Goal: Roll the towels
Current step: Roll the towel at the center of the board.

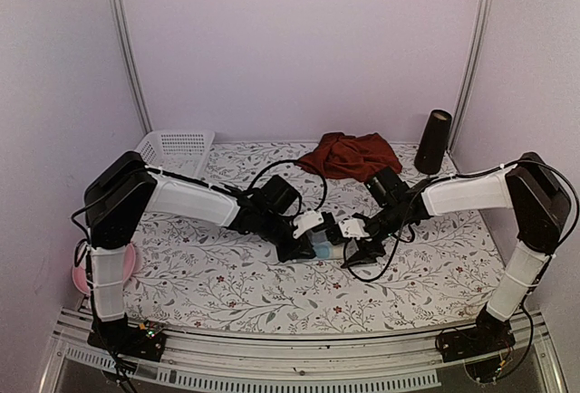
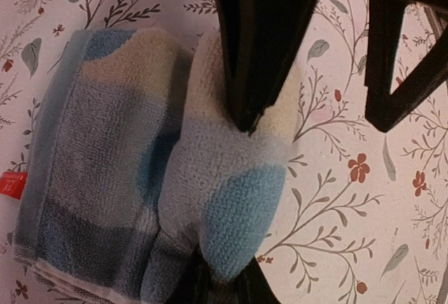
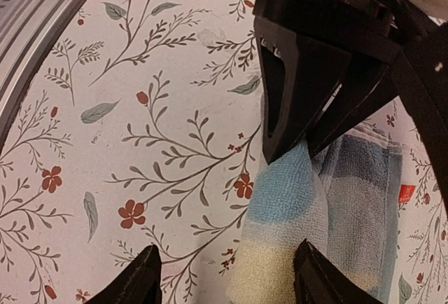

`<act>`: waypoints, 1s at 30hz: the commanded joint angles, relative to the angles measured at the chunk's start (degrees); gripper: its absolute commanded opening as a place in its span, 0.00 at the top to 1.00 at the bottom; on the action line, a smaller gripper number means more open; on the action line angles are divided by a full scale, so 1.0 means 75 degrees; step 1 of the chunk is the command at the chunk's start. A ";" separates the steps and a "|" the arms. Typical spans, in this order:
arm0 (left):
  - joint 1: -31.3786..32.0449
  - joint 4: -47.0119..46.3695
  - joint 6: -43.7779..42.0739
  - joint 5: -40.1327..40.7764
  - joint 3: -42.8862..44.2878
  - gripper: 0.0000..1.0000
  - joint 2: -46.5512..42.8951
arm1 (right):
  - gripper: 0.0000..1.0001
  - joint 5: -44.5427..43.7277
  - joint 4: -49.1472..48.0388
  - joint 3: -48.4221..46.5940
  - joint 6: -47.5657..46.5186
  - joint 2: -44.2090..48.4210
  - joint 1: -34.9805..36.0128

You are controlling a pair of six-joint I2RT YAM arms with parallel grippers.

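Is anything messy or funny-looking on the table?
Yes. The dark red towel lies crumpled in a heap at the back of the table, not rolled. The checked towel is only loosely folded over, with one flap pinched in the left claw.

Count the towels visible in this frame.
2. A pastel checked towel lies centrally, a fold pinched in the left gripper; a dark red towel lies crumpled at the far side of the table, near a dark upright cylinder. The arms could hide more.

text: none legible | red tag (image 2: 12,183) on checked towel (image 2: 105,157): unreadable (too small)
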State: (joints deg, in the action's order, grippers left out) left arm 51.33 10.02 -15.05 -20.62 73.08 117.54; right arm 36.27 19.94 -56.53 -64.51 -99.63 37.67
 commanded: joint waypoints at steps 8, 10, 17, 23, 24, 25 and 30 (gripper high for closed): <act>-0.0049 0.0788 0.0100 -0.0325 -0.0194 0.87 0.0365 | 0.45 -0.1334 -0.0999 0.0040 0.0927 -0.0569 0.0125; -0.0060 0.0758 0.0097 -0.0344 -0.0221 0.86 0.0324 | 0.47 -0.1446 -0.1027 0.0004 0.0999 -0.0665 0.0122; -0.0087 0.0538 0.0075 -0.0344 -0.0421 0.70 0.0099 | 0.70 -0.1812 -0.0961 -0.0183 0.1160 -0.1025 0.0125; -0.0068 -0.0318 -0.0018 0.0004 -0.1021 0.49 -0.0716 | 0.85 -0.1812 -0.0475 -0.0539 0.1215 -0.1277 0.0125; -0.0053 -0.0531 -0.0073 0.0070 -0.1186 0.47 -0.1062 | 0.85 -0.1753 -0.0338 -0.0636 0.1218 -0.1332 0.0113; -0.0042 -0.0764 -0.0123 0.0157 -0.1364 0.46 -0.1271 | 0.86 -0.1678 -0.0175 -0.0731 0.1219 -0.1385 0.0105; 0.0175 -0.2054 -0.0540 0.0483 -0.2487 0.32 -0.2254 | 0.87 -0.0835 0.0938 -0.1325 0.1198 -0.1671 -0.0073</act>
State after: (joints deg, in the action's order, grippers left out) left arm 50.50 1.74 -14.90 -18.41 59.35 105.93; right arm 28.01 17.54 -63.48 -57.56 -108.57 38.92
